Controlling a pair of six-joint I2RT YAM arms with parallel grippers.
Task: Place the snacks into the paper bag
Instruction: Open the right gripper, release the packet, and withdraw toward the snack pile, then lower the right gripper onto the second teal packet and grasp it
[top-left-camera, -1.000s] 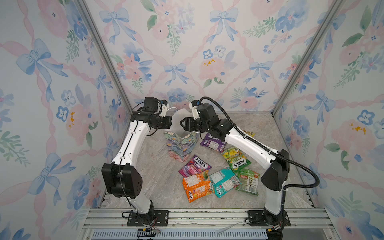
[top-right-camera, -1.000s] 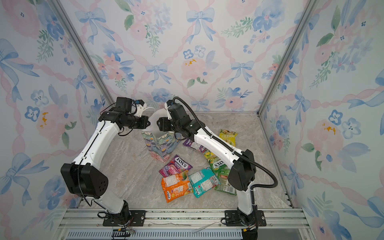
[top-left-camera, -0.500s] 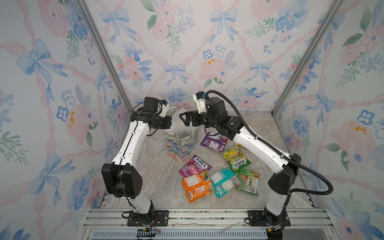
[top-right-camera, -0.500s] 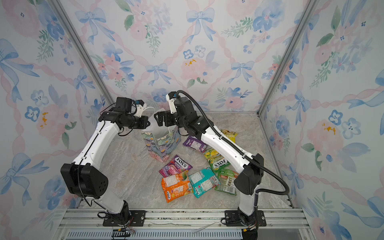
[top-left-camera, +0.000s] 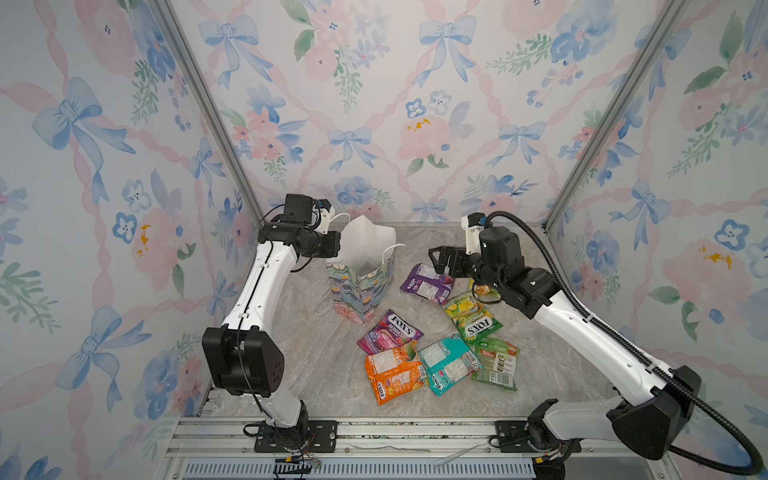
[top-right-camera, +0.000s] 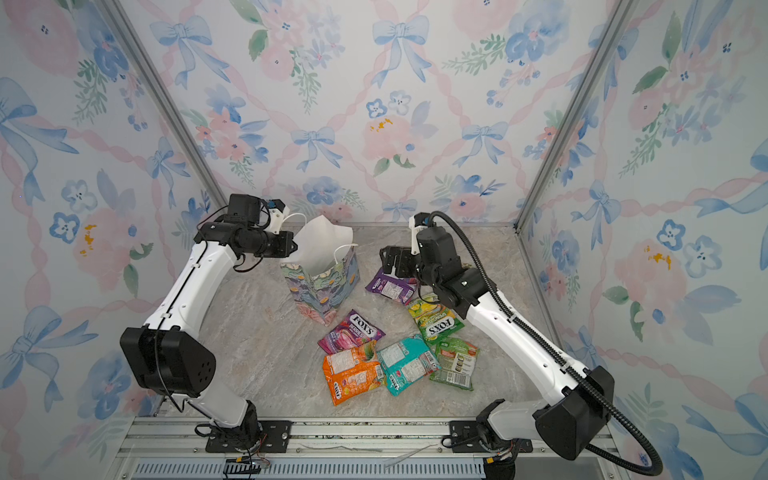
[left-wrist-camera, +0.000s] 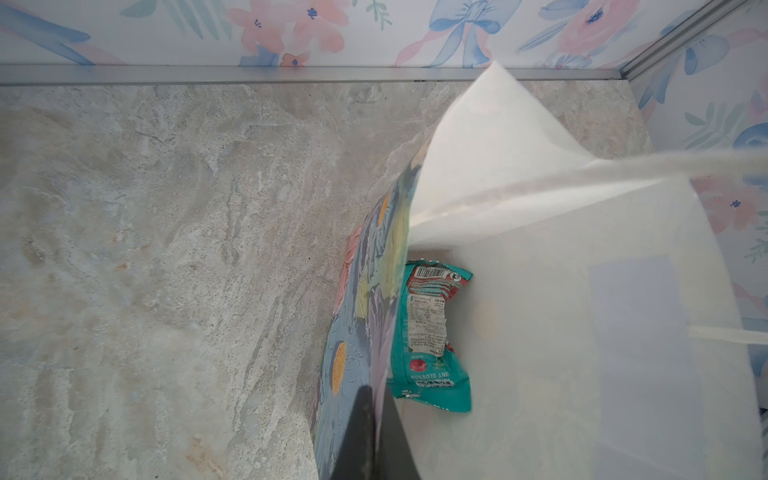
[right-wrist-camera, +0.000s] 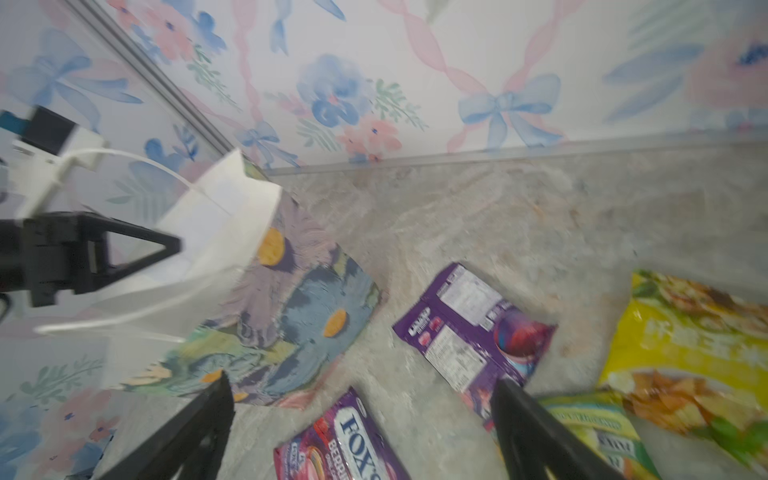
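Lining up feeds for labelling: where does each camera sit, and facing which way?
Top views: high at the front, looking down toward the back wall; left arm, right arm, paper bag, snacks.
Left wrist: on the left arm, looking into the bag at a teal packet; left gripper pinching its wall.
Right wrist: on the right arm, facing bag and purple packet; open right gripper.
Shared: both wrist views show the bag.

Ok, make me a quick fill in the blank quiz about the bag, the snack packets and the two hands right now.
1. The left hand pinches the paper bag by its rim, and the bagged packet is coloured ___.
2. The right hand has its jaws ___.
3. The loose packet nearest the right hand is coloured ___.

Missing words: teal; open; purple.
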